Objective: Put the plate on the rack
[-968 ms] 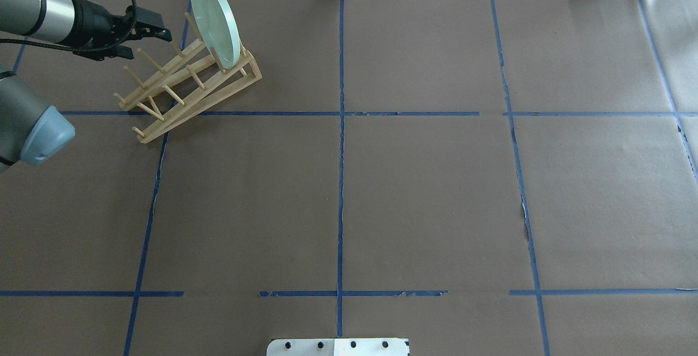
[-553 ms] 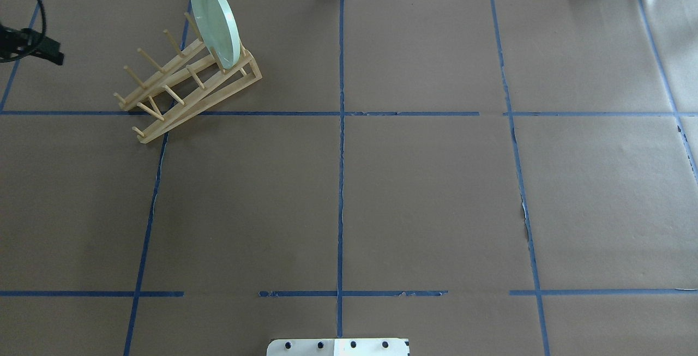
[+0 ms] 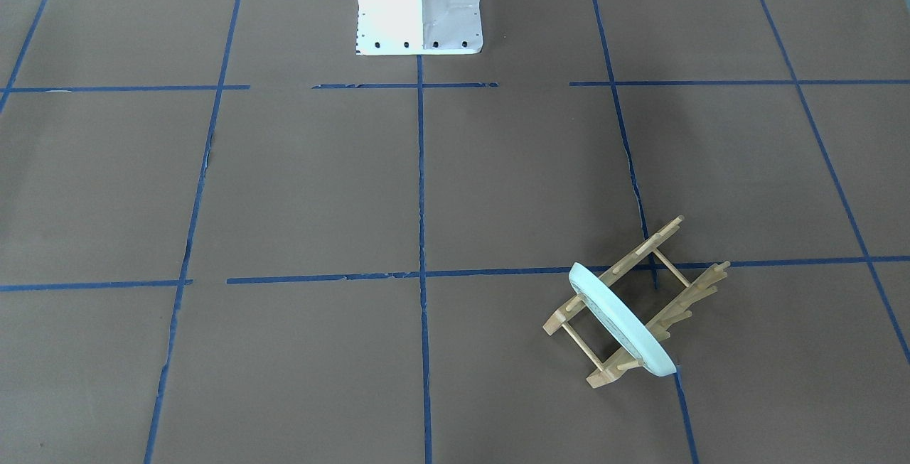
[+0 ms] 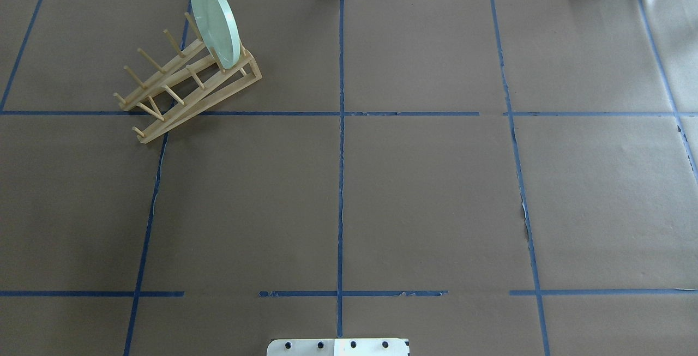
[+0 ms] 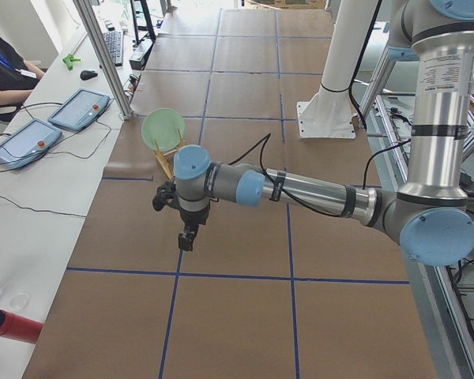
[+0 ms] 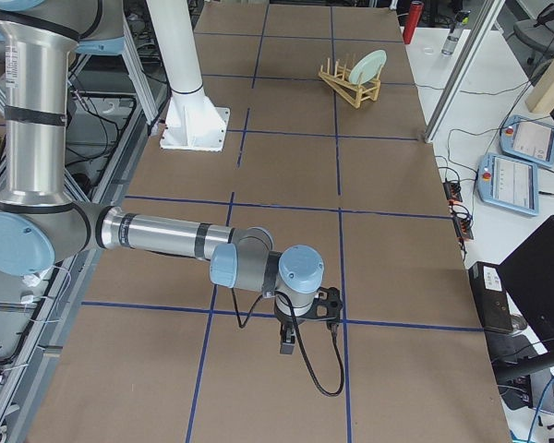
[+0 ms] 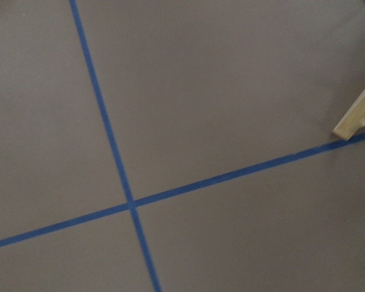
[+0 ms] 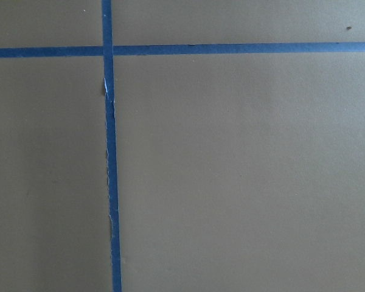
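The pale mint-green plate point(image 4: 215, 20) stands on edge between the pegs at the far end of the light wooden rack point(image 4: 252, 71), at the table's far left. The front-facing view shows the plate point(image 3: 618, 322) upright across both rails of the rack point(image 3: 700, 290). No gripper touches either. My left gripper point(image 5: 188, 237) hangs over bare paper short of the rack point(image 5: 167, 162); I cannot tell if it is open. My right gripper point(image 6: 288, 343) is far from the plate point(image 6: 369, 65), at the other end of the table; I cannot tell its state. The left wrist view catches one rack end point(image 7: 359, 112).
Brown paper with blue tape grid lines point(image 4: 341, 181) covers the table. The white robot base point(image 3: 418, 6) stands at the near middle edge. Tablets point(image 5: 79, 108), a keyboard and cables lie on the white bench beyond the far edge. A red cylinder point(image 5: 16, 326) lies there too.
My left arm and gripper have pulled back from beside the rack and left the overhead view at its left edge. The plate and rack have not moved.
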Tool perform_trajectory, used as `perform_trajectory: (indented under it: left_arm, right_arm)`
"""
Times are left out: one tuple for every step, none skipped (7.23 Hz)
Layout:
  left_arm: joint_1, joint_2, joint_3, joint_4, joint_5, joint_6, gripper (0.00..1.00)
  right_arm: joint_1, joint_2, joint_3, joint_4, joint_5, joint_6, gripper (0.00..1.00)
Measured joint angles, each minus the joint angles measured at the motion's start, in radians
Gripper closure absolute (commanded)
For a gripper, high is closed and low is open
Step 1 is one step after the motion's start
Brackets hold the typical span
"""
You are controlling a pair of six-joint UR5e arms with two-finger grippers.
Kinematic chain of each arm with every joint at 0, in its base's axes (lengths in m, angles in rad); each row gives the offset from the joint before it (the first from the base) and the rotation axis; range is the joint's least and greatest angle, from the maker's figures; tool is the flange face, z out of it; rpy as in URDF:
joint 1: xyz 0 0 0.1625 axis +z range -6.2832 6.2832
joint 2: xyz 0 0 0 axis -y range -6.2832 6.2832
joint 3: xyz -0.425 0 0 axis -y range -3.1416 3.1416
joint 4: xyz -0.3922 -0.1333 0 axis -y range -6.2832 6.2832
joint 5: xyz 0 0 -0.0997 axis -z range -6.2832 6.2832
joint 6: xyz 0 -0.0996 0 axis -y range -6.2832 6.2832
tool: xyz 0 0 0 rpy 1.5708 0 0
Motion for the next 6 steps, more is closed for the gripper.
perform_trajectory:
  left_arm:
    - [-0.032,0.032,0.023,0.000,-0.037,0.021,0.00]
    - [-0.052,0.046,0.031,-0.001,-0.050,0.028,0.00]
    - [-0.062,0.050,0.033,-0.001,-0.053,0.032,0.00]
    - [-0.065,0.049,0.035,-0.002,-0.052,0.034,0.00]
    - [-0.066,0.047,0.038,-0.003,-0.051,0.036,0.00]
    - [-0.067,0.044,0.039,-0.005,-0.051,0.037,0.00]
  right_arm:
    - [0.000,0.000,0.000,0.000,0.000,0.000,0.00]
    - [0.000,0.000,-0.001,0.000,0.000,0.000,0.00]
    - [-0.001,0.000,-0.001,0.000,0.000,0.000,0.00]
    - [0.000,0.000,-0.001,0.000,0.000,0.000,0.00]
    - [0.000,0.000,-0.001,0.000,0.000,0.000,0.00]
    - [0.000,0.000,-0.001,0.000,0.000,0.000,0.00]
